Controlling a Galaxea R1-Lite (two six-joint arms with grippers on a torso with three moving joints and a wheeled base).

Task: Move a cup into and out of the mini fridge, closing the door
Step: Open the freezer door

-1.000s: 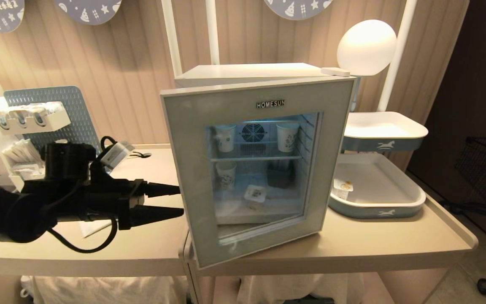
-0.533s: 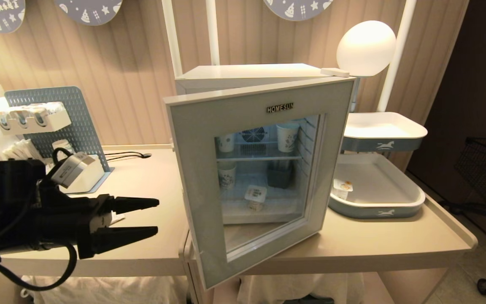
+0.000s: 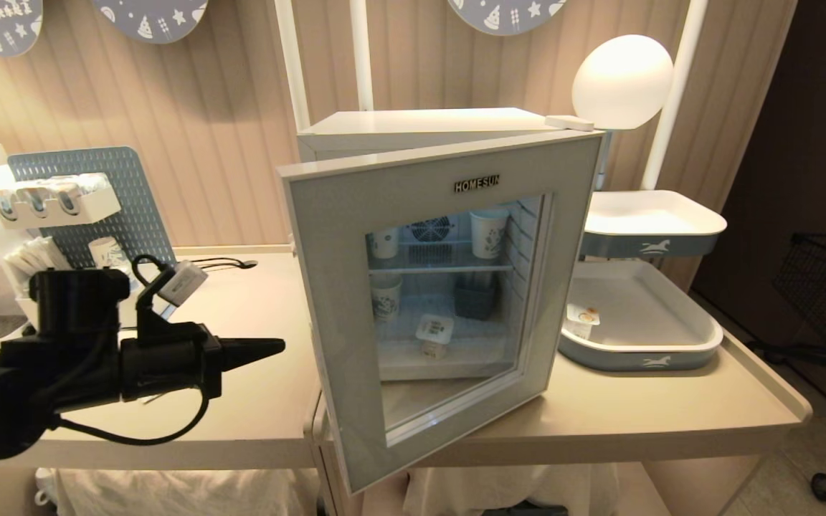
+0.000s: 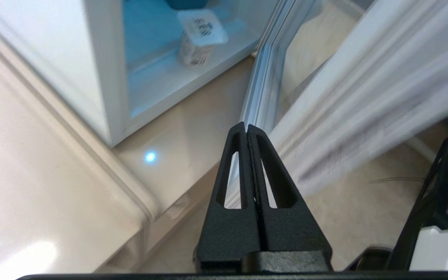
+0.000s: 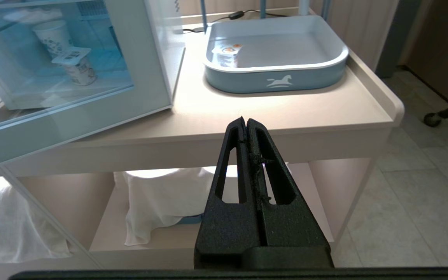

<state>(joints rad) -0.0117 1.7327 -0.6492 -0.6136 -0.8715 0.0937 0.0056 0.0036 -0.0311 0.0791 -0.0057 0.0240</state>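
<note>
The mini fridge [image 3: 449, 287] stands with its door [image 3: 442, 301] ajar, free edge swung out past the table [image 3: 255, 423] front; the cup [image 3: 434, 334] sits on the fridge floor behind the glass; the left gripper [image 3: 280, 347], fingers pressed together and empty, hovers left of that edge, apart from it; the right gripper [image 5: 246, 121], likewise closed and empty, hangs below the table front.

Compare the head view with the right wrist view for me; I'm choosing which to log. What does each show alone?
Head only: the left gripper, shut and empty, left of the open door, and the lamp.
Right wrist only: the right gripper, shut below the table's edge, and the white cloth underneath.
Both: the cup inside the fridge, the tray.
</note>
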